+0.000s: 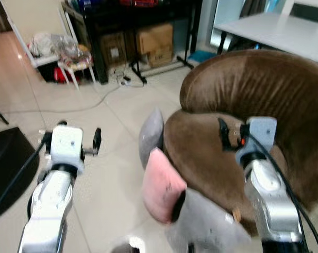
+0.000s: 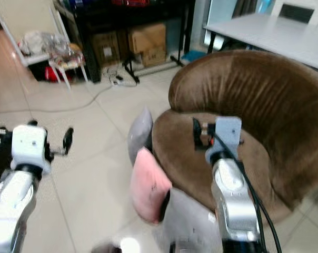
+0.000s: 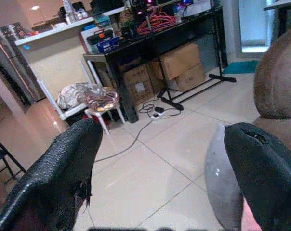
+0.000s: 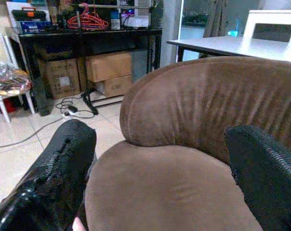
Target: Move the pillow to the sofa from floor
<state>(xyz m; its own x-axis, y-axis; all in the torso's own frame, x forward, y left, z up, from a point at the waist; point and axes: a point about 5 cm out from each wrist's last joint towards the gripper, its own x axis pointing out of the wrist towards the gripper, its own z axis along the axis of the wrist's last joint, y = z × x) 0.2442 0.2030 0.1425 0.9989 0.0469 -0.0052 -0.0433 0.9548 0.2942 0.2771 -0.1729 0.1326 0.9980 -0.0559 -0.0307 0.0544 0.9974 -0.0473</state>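
Observation:
A pink pillow [image 1: 161, 185] stands on edge on the floor against the front of the brown sofa [image 1: 254, 89], with a grey pillow [image 1: 151, 136] just behind it. A grey cushion-like shape [image 1: 204, 224] lies below them, blurred. My right gripper [image 1: 246, 132] is raised over the sofa seat [image 4: 184, 192], open and holding nothing. My left gripper [image 1: 72, 136] hangs open over the tiled floor, left of the pillows and apart from them. In the left wrist view the grey pillow [image 3: 221, 185] sits beside one fingertip [image 3: 263, 168].
A black rack with cardboard boxes [image 1: 155, 41] stands at the back. A white stool [image 1: 75, 62] piled with items is at the back left, with a cable [image 1: 88, 103] across the floor. A white table [image 1: 275, 29] stands behind the sofa. A black object [image 1: 3, 163] is at far left.

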